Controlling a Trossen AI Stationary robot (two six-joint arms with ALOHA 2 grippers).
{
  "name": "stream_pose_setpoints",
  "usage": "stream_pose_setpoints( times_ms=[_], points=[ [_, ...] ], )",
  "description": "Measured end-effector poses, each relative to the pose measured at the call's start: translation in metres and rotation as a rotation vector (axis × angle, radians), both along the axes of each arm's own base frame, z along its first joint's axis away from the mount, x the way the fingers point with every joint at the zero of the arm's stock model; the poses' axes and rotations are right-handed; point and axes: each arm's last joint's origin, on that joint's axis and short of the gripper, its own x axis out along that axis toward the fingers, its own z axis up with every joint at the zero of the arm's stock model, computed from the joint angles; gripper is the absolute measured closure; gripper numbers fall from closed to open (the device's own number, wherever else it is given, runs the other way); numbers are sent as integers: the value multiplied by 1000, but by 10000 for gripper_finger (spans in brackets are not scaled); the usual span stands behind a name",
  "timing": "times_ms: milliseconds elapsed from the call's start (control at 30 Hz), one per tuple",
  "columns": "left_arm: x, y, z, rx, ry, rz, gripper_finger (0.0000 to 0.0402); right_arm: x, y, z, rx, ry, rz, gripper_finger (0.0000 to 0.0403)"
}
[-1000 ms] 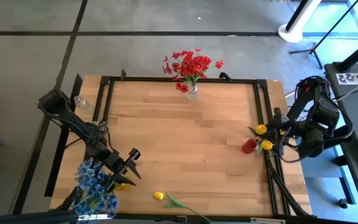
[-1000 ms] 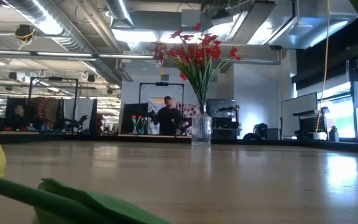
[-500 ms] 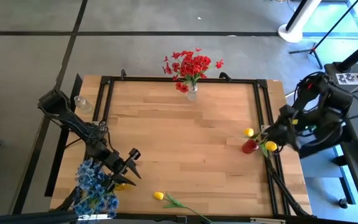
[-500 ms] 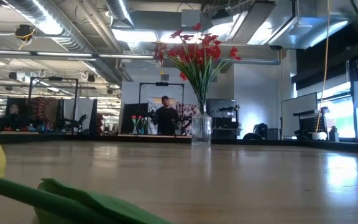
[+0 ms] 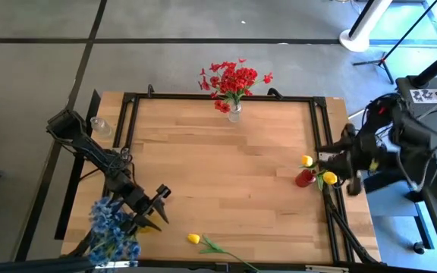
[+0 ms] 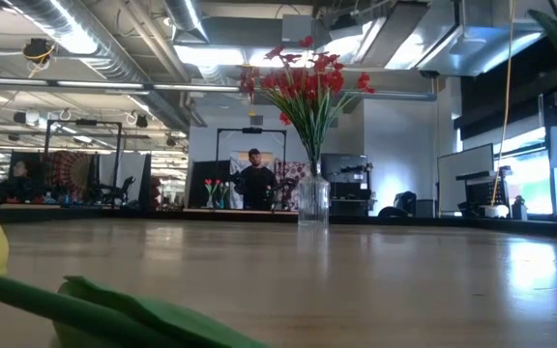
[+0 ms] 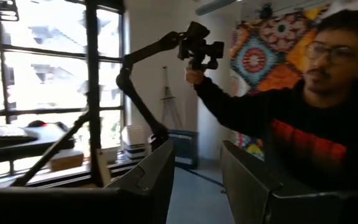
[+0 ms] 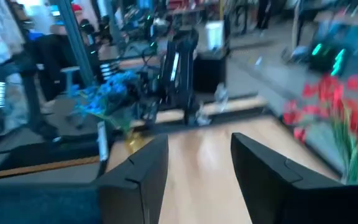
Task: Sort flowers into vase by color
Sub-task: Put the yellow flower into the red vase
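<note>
Right hand [image 5: 332, 159] swung back off the yellow tulips since a second ago, blue flowers [image 5: 111, 231] at near left corner beside left hand [image 5: 155, 206], fingers apart, empty, loose yellow tulip [image 5: 194, 239] near front edge of tabletop [image 5: 226, 182], red flowers [image 5: 232, 80] in glass vase [image 5: 234, 112] at far edge, two yellow tulips [image 5: 317, 170] in red vase [image 5: 304, 179] at right, right hand open, empty.

Your left arm reaches in from the worktop's left edge, its hand [image 5: 156, 208] low near the front left corner, fingers parted and empty. Your right arm hangs at the right edge, its hand [image 5: 331, 155] pointing inward, fingers spread, gripping nothing.
</note>
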Motion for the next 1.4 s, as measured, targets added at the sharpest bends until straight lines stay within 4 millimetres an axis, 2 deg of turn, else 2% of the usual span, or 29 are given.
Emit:
stream_pose_setpoints(
  times_ms=[167, 333, 467, 633, 800, 967, 1233, 1400],
  points=[
    [-2, -3, 0, 31, -28, -112, 276, 34, 36, 6, -89, -46, -3, 221],
    [-2, -3, 0, 43, -37, -110, 276, 80, 61, 1, -131, -64, 42, 202],
    [-2, -2, 1, 32, -35, -75, 276, 111, 70, -10, -153, -43, 48, 187],
    [1, 3, 4, -3, -45, 70, 276, 143, 75, -32, -178, 33, 46, 180],
    [8, 16, 8, 5, -93, 275, 276, 162, 75, -44, -178, 72, 23, 181],
    [21, 38, 12, 20, -139, 444, 276, 174, 76, -55, -163, 106, 11, 182],
    [39, 84, 16, -12, -149, 710, 276, 188, 88, -73, -166, 146, 9, 182],
    [47, 111, 13, -75, -100, 800, 276, 207, 104, -98, -150, 197, 55, 182]
  ],
)
